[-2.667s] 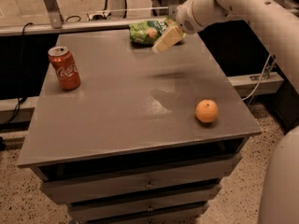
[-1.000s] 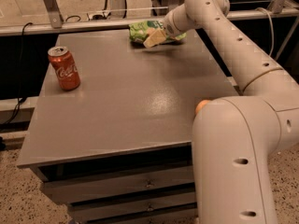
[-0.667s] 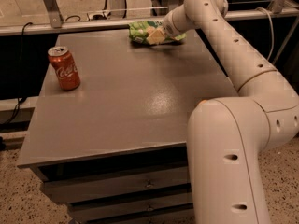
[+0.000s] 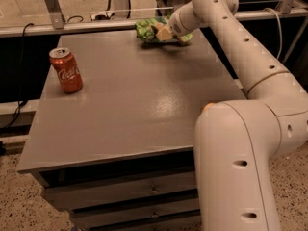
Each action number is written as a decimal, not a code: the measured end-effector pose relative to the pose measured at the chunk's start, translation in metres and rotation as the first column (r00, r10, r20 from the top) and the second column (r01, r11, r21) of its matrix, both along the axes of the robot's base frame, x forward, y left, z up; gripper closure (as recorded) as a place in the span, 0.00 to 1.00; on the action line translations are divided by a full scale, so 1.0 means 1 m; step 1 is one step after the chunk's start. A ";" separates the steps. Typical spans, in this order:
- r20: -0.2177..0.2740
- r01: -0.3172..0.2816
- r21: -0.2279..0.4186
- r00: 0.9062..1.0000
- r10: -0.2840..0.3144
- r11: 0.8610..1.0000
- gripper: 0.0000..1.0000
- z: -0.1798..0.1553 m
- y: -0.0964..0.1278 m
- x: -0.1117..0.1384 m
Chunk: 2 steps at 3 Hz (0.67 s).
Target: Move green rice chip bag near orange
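The green rice chip bag [image 4: 146,29] lies at the far edge of the grey table [image 4: 130,100], right of the middle. My gripper [image 4: 162,33] is down on the bag's right part, touching it, with the white arm reaching in from the right. The orange [image 4: 208,106] shows only as a thin sliver at the table's right side; the rest is hidden behind my arm's large near segment.
A red cola can [image 4: 66,70] stands upright at the table's left side. A metal rail [image 4: 96,25] runs behind the far edge. Drawers [image 4: 144,191] sit under the tabletop. My arm's bulky lower segment [image 4: 240,167] covers the table's front right corner.
My gripper has come down from above the bag's right side onto the bag. My arm has swung in front of the orange and now covers most of it. The can has not moved.
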<state>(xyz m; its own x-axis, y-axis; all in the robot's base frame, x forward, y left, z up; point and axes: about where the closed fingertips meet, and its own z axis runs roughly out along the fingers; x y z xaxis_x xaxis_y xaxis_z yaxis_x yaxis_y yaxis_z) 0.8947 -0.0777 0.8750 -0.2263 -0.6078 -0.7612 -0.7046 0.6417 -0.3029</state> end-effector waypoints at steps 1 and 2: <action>0.043 -0.031 -0.020 0.999 0.032 0.999 1.00 0.022 -0.001 -0.012; 0.080 -0.069 -0.035 0.994 0.072 0.997 1.00 0.041 0.002 -0.029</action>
